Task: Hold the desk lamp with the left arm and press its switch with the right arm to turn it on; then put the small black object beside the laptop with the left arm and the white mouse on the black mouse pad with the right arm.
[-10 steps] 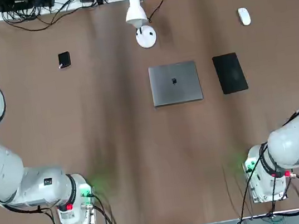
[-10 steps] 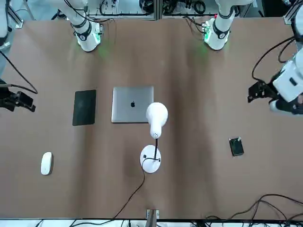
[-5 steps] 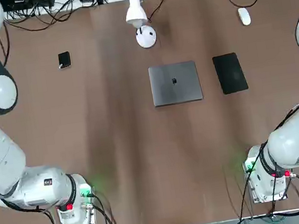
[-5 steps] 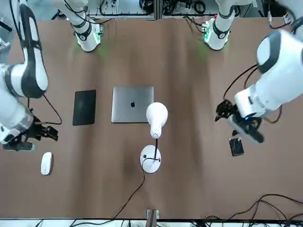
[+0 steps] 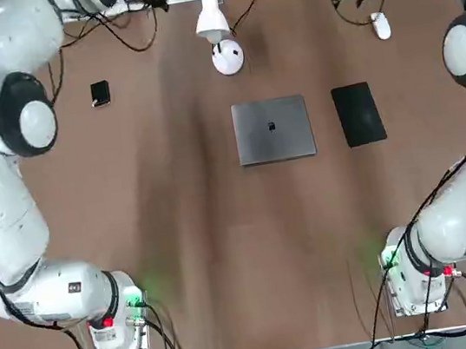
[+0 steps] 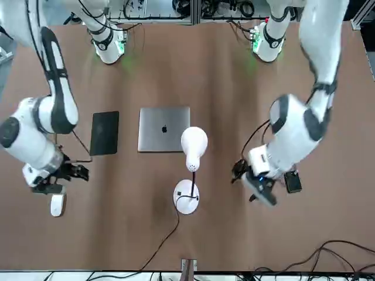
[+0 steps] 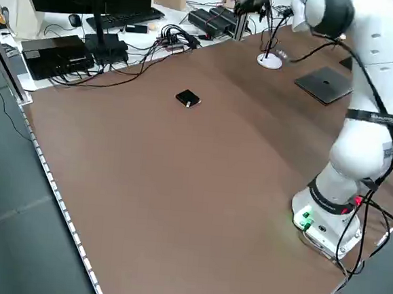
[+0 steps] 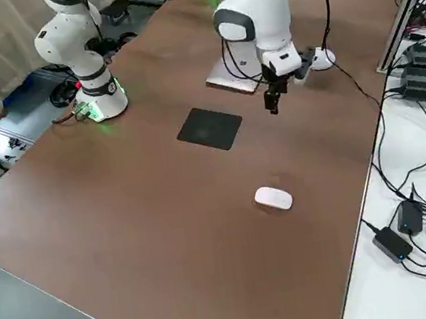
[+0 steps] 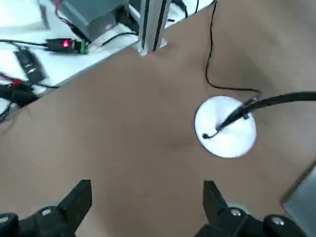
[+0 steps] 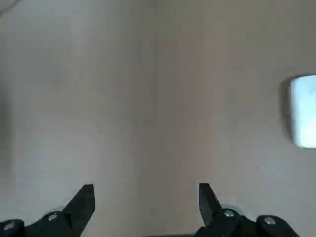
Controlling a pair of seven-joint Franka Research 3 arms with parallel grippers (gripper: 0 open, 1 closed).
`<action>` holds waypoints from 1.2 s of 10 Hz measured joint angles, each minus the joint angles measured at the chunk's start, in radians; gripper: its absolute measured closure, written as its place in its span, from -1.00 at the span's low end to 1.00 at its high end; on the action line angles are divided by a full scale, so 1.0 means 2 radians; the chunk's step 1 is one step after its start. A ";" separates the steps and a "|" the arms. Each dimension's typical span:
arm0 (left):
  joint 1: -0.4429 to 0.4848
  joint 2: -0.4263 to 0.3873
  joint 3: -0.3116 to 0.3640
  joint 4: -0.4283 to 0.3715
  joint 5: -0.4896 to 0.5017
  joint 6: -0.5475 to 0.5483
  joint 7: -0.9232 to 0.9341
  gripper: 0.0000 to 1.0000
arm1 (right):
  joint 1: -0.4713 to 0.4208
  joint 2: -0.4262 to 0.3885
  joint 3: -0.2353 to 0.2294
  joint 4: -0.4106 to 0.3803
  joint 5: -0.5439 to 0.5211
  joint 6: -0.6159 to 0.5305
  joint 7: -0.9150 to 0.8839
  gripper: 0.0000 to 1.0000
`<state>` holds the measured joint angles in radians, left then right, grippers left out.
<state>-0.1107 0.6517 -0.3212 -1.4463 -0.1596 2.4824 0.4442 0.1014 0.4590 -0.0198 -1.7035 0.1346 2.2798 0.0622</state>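
The white desk lamp stands at the table's far edge, its head [image 5: 211, 17] above its disc base [image 5: 228, 57]. My left gripper [image 6: 239, 174] hangs open high above the table, well short of that base, which also shows ahead of its fingers in the left wrist view [image 9: 226, 127]. The small black object [image 5: 99, 93] lies to the far left. My right gripper [image 6: 79, 172] is open, well above the table near the white mouse [image 6: 57, 205], which appears at the edge of the right wrist view [image 10: 303, 111]. The grey laptop [image 5: 273, 129] and black mouse pad [image 5: 358, 114] lie side by side mid-table.
The lamp's black cord [image 6: 164, 237] runs off the far edge of the table. Cables, power bricks and a metal post [image 9: 152, 24] crowd the white surface beyond that edge. Both arm bases [image 5: 114, 319] stand at the near edge.
Both arms have swung in over the far side of the table. The left gripper passed the black object and moved toward the lamp base, still well short of it. The right gripper closed in on the mouse.
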 joint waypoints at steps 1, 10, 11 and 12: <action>-0.001 0.029 -0.003 0.002 -0.005 0.038 0.019 -1.00 | 0.026 0.017 0.001 0.017 0.013 0.003 0.030 -0.42; -0.050 0.217 -0.074 0.083 -0.027 0.240 0.042 -0.96 | 0.177 0.151 0.009 0.131 0.046 0.133 0.167 0.98; -0.052 0.220 -0.074 0.085 -0.027 0.244 0.042 -0.97 | 0.183 0.162 0.010 0.145 0.046 0.135 0.177 0.98; -0.053 0.223 -0.074 0.086 -0.027 0.249 0.042 -0.95 | 0.188 0.171 0.010 0.156 0.047 0.141 0.183 0.98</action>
<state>-0.2161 1.0979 -0.4691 -1.2751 -0.2132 2.9802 0.5279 0.4772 0.8019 0.0000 -1.3905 0.2287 2.5615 0.4278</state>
